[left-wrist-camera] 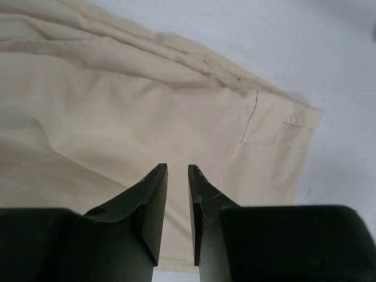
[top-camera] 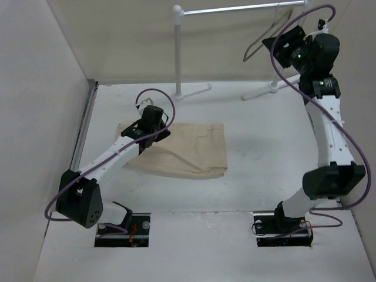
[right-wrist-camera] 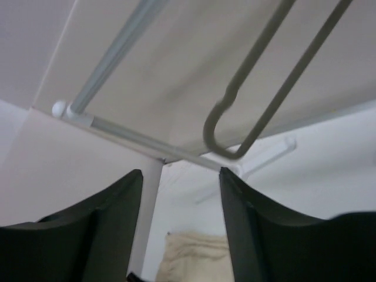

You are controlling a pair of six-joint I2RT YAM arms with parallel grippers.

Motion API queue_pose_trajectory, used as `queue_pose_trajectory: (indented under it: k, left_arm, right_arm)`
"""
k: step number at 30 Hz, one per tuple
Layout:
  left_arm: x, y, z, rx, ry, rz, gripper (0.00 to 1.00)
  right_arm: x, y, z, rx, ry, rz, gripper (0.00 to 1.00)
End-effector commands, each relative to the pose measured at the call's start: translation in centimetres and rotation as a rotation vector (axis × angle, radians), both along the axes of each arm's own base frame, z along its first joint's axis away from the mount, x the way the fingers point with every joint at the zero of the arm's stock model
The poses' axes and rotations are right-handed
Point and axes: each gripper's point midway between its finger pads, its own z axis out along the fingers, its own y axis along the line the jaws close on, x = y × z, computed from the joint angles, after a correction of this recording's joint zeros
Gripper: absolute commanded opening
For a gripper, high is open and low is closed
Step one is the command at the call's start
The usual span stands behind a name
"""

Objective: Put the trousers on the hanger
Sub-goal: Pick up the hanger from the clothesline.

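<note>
The beige trousers [top-camera: 191,150] lie folded flat on the white table. My left gripper [top-camera: 157,134] hovers over their left part. In the left wrist view its fingers [left-wrist-camera: 177,167] stand a narrow gap apart with nothing between them, and the wrinkled cloth [left-wrist-camera: 117,117] with a pocket seam lies below. The thin grey wire hanger [top-camera: 264,33] hangs from the rack's rail at the back right. My right gripper [top-camera: 269,42] is raised beside it, open and empty. In the right wrist view the hanger's rounded corner [right-wrist-camera: 226,141] sits just beyond the fingers [right-wrist-camera: 181,171]. The trousers [right-wrist-camera: 197,255] show far below.
A white tubular clothes rack stands at the back, with an upright post [top-camera: 177,47], a top rail [top-camera: 247,8] and feet [top-camera: 264,91] on the table. Walls close in on the left, the back and the right. The rail [right-wrist-camera: 111,56] runs above my right gripper.
</note>
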Motion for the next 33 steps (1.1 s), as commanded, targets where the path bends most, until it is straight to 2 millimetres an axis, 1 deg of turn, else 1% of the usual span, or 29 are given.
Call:
queue_pose_trajectory:
  k: [1,4,7,10,14,19,23,25,27,30,33]
  left_arm:
    - [0.8,-1.6,0.9,0.002,-0.041,-0.031,0.20]
    - [0.7,-2.7,0.6,-0.005,-0.032,-0.063,0.23]
    - [0.6,-3.2,-0.1,-0.009,-0.016,-0.081,0.24]
    - [0.6,-3.6,-0.8,-0.010,0.002,-0.095,0.24]
    - [0.7,-4.2,-1.5,-0.011,0.019,-0.116,0.24]
    - [0.5,-4.9,-2.4,-0.007,0.037,-0.134,0.24]
    - [0.8,-4.8,-2.3,-0.010,0.032,-0.129,0.24]
    - [0.9,-4.7,-2.1,-0.011,0.028,-0.126,0.24]
    - [0.9,-4.6,-2.1,-0.010,0.027,-0.125,0.24]
    - [0.7,-4.6,-2.3,-0.004,0.034,-0.129,0.24]
    - [0.6,-4.5,-2.4,-0.001,0.034,-0.131,0.24]
  right_arm:
    - [3.6,-0.8,0.3,0.040,0.009,0.026,0.66]
    - [6.3,-1.0,0.1,0.057,0.016,0.033,0.67]
    - [7.5,0.0,0.2,0.077,0.005,0.099,0.66]
    - [7.9,1.0,0.7,0.075,-0.022,0.157,0.64]
    - [8.0,1.5,0.8,0.085,-0.051,0.194,0.62]
    - [9.3,1.6,-0.4,0.132,-0.019,0.194,0.62]
    - [10.5,2.0,-2.0,0.173,0.021,0.202,0.61]
    - [11.0,2.4,-2.4,0.177,0.023,0.202,0.61]
    - [11.3,2.8,-2.2,0.180,0.010,0.216,0.61]
    - [12.2,3.6,-2.1,0.206,0.001,0.233,0.58]
    - [12.4,4.5,-1.8,0.213,-0.020,0.258,0.49]
